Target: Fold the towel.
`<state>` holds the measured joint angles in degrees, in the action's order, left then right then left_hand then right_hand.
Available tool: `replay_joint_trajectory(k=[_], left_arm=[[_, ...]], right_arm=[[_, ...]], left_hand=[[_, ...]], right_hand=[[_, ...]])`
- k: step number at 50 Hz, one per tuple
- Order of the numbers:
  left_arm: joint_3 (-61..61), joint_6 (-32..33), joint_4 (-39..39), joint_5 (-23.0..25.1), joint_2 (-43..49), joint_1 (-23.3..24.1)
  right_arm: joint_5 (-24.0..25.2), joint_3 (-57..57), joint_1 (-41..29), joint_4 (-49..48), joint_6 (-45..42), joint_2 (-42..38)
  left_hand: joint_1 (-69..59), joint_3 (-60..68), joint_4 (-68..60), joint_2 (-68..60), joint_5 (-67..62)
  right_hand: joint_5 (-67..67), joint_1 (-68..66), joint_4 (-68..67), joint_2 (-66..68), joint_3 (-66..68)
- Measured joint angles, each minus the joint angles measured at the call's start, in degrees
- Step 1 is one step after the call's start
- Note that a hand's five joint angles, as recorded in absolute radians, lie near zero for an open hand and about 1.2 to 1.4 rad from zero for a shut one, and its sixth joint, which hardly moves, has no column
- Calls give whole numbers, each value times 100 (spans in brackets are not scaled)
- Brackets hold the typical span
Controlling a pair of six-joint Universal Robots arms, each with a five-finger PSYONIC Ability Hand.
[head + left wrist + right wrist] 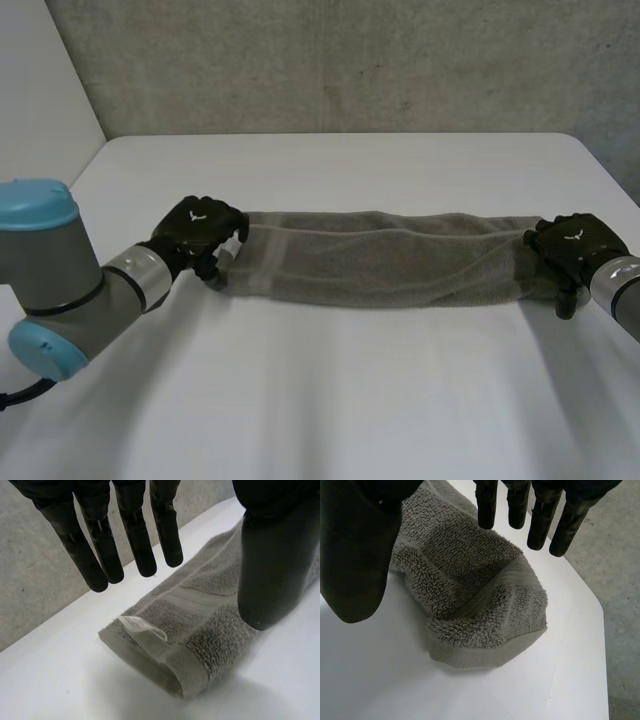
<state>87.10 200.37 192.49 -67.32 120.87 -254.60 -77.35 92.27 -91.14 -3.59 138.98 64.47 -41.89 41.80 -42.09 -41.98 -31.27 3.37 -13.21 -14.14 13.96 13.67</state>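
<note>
Behind the white tabletop (330,400) stands a rough grey wall (350,60). On the tabletop lies the grey towel (385,260), folded into a long narrow strip that reaches from one robot hand to the other. The left robot hand (200,232) is at one short end of the strip and the right robot hand (570,243) is at the opposite end. In the left wrist view the fingers (135,535) of the left robot hand are straight and held apart from the thumb (272,575); they grasp nothing, so this robot hand is released. The folded end of the towel lies under its palm, and a small white label (142,626) lies on that end, near the fingertips. In the right wrist view the right robot hand is released too: its fingers (540,515) are straight, its thumb (355,565) is well apart from them, and the other end of the towel lies under the palm, a little rumpled. Whether either robot hand touches the cloth, I cannot tell.
</note>
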Motion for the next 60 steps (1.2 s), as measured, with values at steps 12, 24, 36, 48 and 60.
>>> replay_joint_trajectory(k=[12, 24, 36, 48, 60], left_arm=[[-408, 975, -100, -218, 794, 71], [-416, 1019, -130, -414, 707, 48], [308, 903, -30, -603, 79, -103], [1497, 963, 271, -555, -592, -683], [2397, 970, 316, -104, -1349, -1091]], right_arm=[[-7, 63, 3, -17, 11, -48], [-18, 61, 12, -54, 7, -115], [-34, 141, -19, 51, 72, -98], [36, 375, 32, 296, 105, -48], [232, 1088, 42, 269, 105, 597]], left_hand=[[-6, 6, -1, -3, -27], [-3387, 3665, -3554, -3541, -3664], [-3387, 3691, -3553, -3542, -3666], [-3384, 3695, -3553, -3542, -3666], [-3384, 3699, -3554, -3542, -3667]], right_hand=[[0, 0, 0, 0, 0], [0, 0, 0, 0, 0], [8, -22, -1, 5, 4], [3253, -3277, -3187, 3072, 3220], [4649, -4693, -4540, 4297, 4571]])
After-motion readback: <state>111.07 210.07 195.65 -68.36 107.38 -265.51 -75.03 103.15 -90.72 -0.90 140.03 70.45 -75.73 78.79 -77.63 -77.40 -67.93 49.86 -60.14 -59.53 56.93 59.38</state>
